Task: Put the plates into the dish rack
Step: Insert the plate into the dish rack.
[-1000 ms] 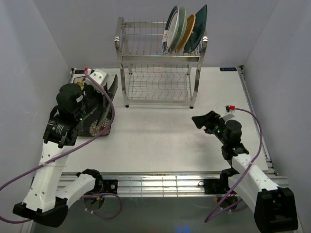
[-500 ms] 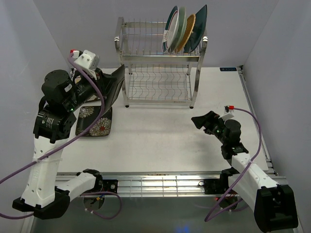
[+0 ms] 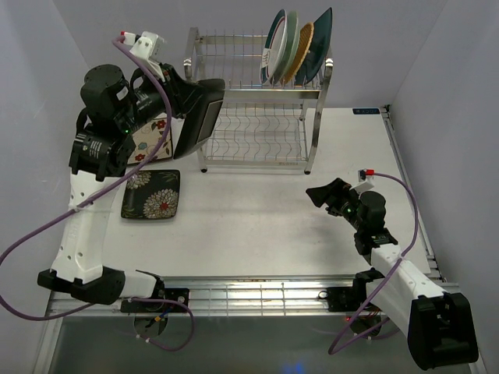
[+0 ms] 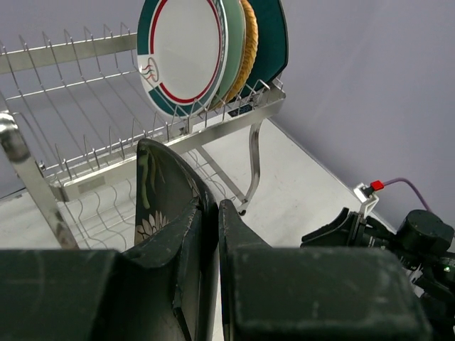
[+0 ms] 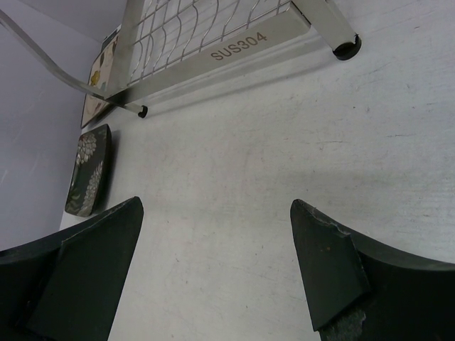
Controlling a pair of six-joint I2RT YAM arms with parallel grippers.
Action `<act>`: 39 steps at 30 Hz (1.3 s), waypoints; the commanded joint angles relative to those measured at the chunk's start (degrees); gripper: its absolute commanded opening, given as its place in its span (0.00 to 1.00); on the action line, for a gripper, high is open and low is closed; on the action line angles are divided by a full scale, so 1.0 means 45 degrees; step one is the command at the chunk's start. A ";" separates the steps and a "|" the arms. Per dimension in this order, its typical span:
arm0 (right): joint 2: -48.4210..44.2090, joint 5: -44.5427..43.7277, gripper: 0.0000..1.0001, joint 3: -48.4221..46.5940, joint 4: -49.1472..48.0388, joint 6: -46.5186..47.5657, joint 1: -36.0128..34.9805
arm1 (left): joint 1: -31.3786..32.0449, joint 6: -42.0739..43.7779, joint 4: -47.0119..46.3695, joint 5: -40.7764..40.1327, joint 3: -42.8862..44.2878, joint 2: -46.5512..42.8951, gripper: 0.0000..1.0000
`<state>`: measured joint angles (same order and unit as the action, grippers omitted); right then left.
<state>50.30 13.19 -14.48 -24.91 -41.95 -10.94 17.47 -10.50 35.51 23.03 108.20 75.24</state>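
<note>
My left gripper (image 3: 178, 97) is shut on the rim of a dark floral plate (image 3: 199, 117) and holds it on edge in the air, just left of the dish rack (image 3: 253, 101) at upper-shelf height. In the left wrist view the plate (image 4: 160, 192) sits between my fingers (image 4: 186, 231). The upper shelf holds a white striped-rim plate (image 3: 273, 47), a pale green one (image 3: 288, 43), a woven orange one (image 3: 304, 51) and a teal one (image 3: 320, 39), upright at its right end. My right gripper (image 3: 320, 195) is open and empty low over the table.
A second dark floral plate (image 3: 152, 193) lies flat on the table at the left. A cream floral plate (image 3: 148, 136) lies behind it, partly hidden by my left arm. The rack's lower shelf (image 3: 253, 136) holds nothing. The right wrist view shows the rack's foot (image 5: 345, 48).
My left gripper has lifted the dark floral plate off the pile at the left and carried it up and to the right, beside the rack. The right arm has not moved.
</note>
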 commanded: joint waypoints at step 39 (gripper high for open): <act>0.4112 0.5232 0.21 -0.2696 -0.6809 -0.1790 -0.1860 | 0.0003 -0.4717 -0.6366 0.0235 0.5250 0.4254 0.00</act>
<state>65.63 30.02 -19.73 -44.14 -48.05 -14.90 17.47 -30.87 17.17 26.30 127.55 95.90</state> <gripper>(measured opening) 0.344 0.219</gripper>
